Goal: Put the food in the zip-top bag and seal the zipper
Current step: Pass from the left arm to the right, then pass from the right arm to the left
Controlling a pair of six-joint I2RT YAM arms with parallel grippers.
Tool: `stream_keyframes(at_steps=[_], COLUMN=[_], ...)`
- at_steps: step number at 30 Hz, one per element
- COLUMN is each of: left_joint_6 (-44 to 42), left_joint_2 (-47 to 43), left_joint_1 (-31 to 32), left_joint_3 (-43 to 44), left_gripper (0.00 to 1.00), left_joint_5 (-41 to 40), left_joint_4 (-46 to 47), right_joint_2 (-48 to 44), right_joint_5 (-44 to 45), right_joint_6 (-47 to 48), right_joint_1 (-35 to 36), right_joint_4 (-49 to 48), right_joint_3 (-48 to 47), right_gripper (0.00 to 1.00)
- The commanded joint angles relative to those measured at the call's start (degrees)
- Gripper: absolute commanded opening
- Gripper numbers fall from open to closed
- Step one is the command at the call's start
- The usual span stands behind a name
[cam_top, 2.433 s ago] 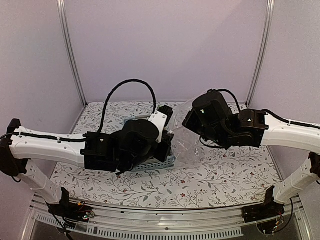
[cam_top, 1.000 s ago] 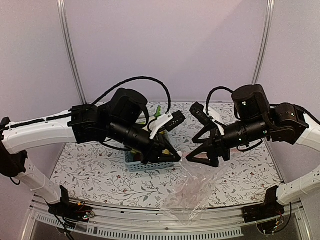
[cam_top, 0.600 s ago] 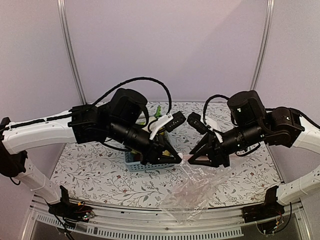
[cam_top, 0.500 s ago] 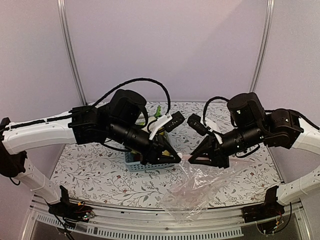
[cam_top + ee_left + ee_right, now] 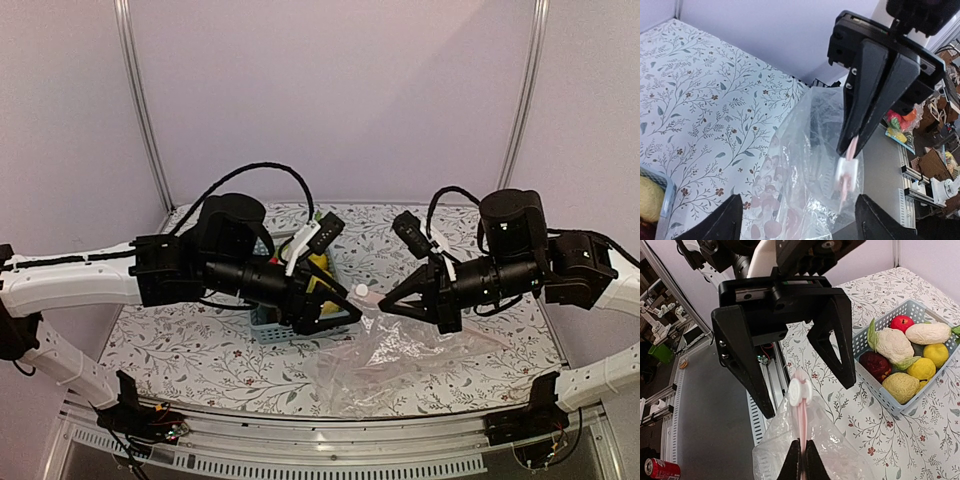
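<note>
Zip-top bag, zipper tight in right hand; left hand wide, empty.

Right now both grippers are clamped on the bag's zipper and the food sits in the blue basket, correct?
No. Only the right gripper is clamped on the zipper; the left gripper stands open, as the right wrist view shows. The food does sit in the blue basket.

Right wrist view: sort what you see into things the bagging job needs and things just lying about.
Job:
- crinkly clear plastic zip-top bag
- pink zipper strip, pinched in the right arm's fingers
- toy food: red tomato, white cauliflower, yellow lemon

Lying about:
- light-blue plastic basket holding the food
- red drink can, off the table
</note>
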State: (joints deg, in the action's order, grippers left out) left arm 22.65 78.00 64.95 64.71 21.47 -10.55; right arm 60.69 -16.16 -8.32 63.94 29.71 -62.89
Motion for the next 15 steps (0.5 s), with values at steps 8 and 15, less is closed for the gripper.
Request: stream_keyframes(at_steps=[8, 15], left_joint_6=[3.4, 3.9], left_joint_2=[1.3, 0.6], left_joint_1=[-0.7, -0.7], left_joint_3=[-0.6, -1.7], left_gripper=[0.26, 0.33], left_joint_5=[4.3, 4.5], left_joint_4=[8.7, 8.7], right_joint_2=[-0.3, -1.6], right_joint_5=[2.1, 3.4], right_joint_6=[-2.7, -4.2], right_joint_1=[-0.2, -0.2], right_joint_4=[-4.4, -6.0], right_joint_3=[1.4, 2.2], right_gripper=[0.00, 0.00])
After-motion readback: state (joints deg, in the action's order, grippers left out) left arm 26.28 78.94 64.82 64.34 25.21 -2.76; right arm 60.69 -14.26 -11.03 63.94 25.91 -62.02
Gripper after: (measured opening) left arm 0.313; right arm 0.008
